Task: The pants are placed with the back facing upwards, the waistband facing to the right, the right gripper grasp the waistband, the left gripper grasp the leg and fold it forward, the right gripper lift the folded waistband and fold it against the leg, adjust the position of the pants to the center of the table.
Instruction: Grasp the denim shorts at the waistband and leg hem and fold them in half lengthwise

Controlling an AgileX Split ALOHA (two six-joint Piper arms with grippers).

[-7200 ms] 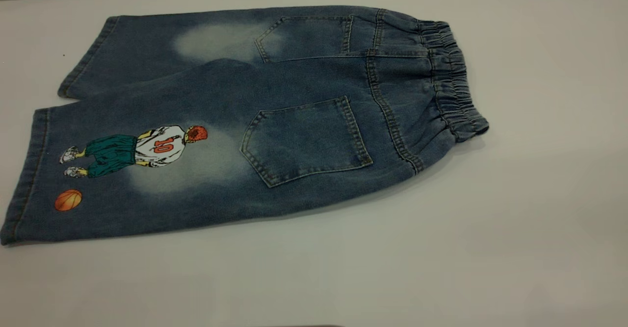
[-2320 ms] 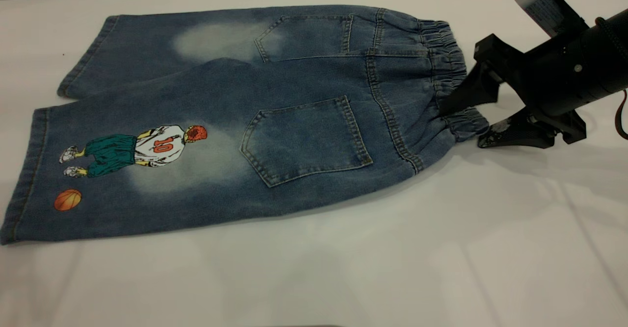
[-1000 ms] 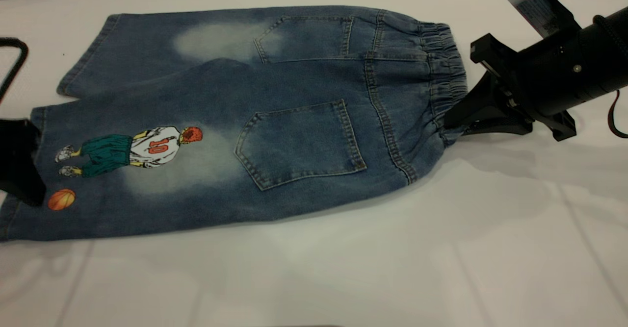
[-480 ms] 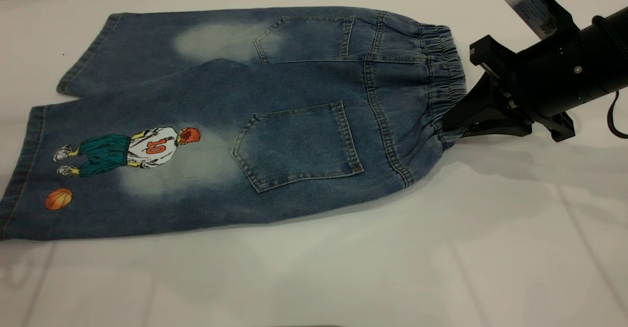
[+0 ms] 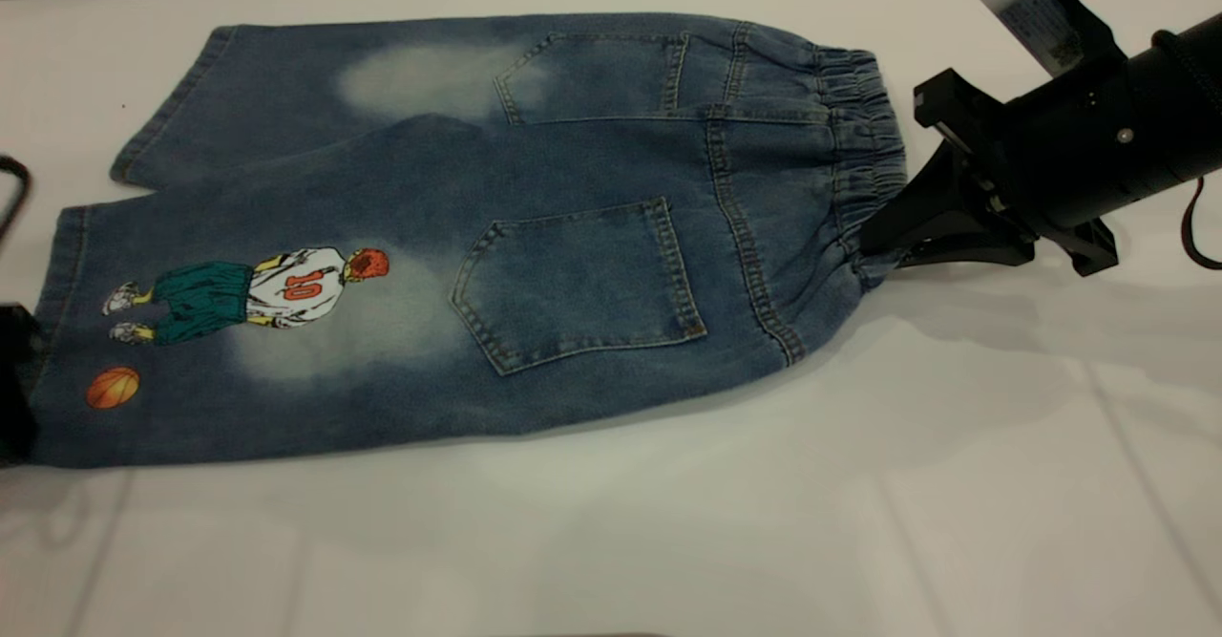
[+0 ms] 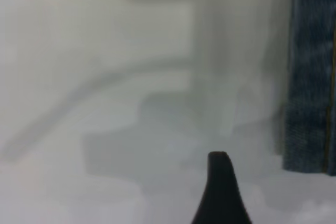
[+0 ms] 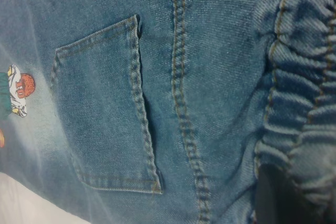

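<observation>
Right gripper [image 5: 874,241] pinching the waistband near the table's [image 5: 955,484] right edge. Left gripper [image 5: 14,389] now back at the leg [image 5: 239,331] hem by the left edge, after withdrawing; fingers impossible to judge. Pants [image 5: 573,198] flat, shifted slightly left. Leg grasp pending.

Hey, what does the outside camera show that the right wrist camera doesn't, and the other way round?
Only the outside camera shows the whole pants spread on the table, the far plain leg, the orange basketball print, and the right hand closed on the waistband at the pants' right end. The left hand shows just at the left edge, by the printed leg's hem.

Only the right wrist camera shows the waistband's gathers and the pocket stitching close up.

Both show the near back pocket and the red-haired player.
</observation>
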